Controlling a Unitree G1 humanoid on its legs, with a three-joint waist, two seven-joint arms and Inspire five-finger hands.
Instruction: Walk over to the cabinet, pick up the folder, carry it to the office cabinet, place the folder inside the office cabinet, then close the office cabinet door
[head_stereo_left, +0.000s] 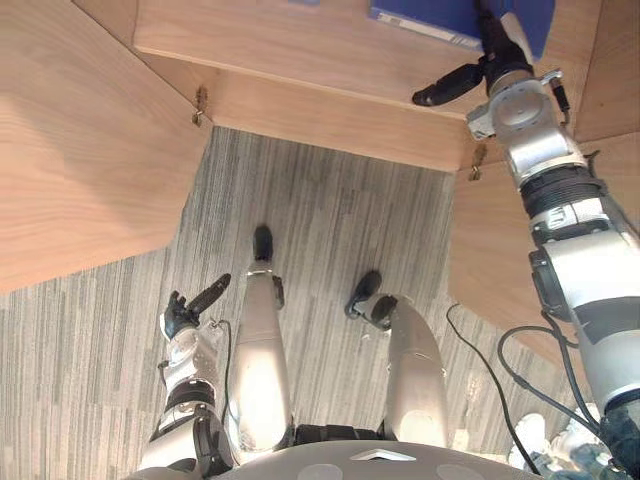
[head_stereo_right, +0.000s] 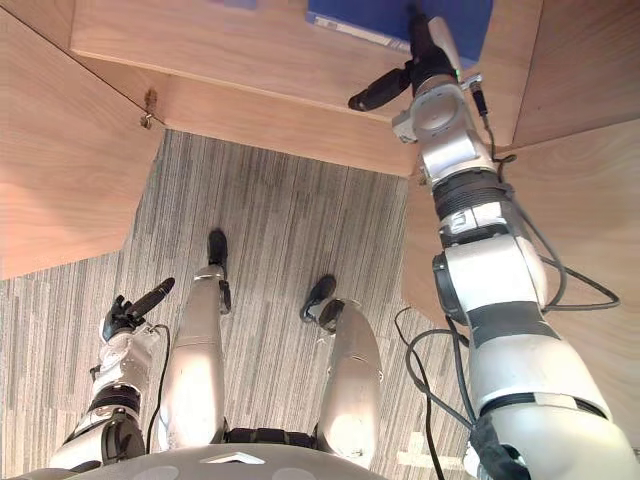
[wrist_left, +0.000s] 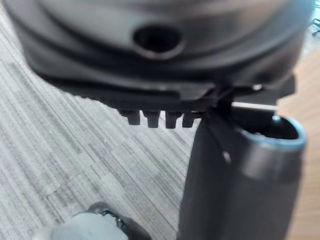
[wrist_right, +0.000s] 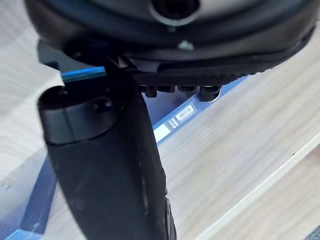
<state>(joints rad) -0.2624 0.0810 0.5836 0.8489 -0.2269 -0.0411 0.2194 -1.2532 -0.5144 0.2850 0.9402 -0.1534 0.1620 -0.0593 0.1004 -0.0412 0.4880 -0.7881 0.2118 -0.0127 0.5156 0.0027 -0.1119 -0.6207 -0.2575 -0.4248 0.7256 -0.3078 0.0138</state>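
The blue folder (head_stereo_left: 430, 20) lies flat on the wooden shelf (head_stereo_left: 300, 50) inside the open office cabinet, its white-labelled edge (wrist_right: 177, 117) facing outward. My right hand (head_stereo_left: 497, 50) reaches into the cabinet and lies over the folder with straight fingers, while its thumb (head_stereo_left: 445, 88) sticks out sideways, off the folder. In the right wrist view the thumb (wrist_right: 110, 165) hangs above the shelf board (wrist_right: 250, 140), not pinching anything. My left hand (head_stereo_left: 185, 315) hangs low beside my left leg, fingers relaxed, holding nothing.
Both cabinet doors stand swung open: the left door (head_stereo_left: 80, 150) fills the left side and the right door (head_stereo_right: 590, 200) stands beside my right arm. Hinges (head_stereo_left: 200, 105) show at the shelf's front corners. Grey striped carpet (head_stereo_left: 330, 230) lies between the doors.
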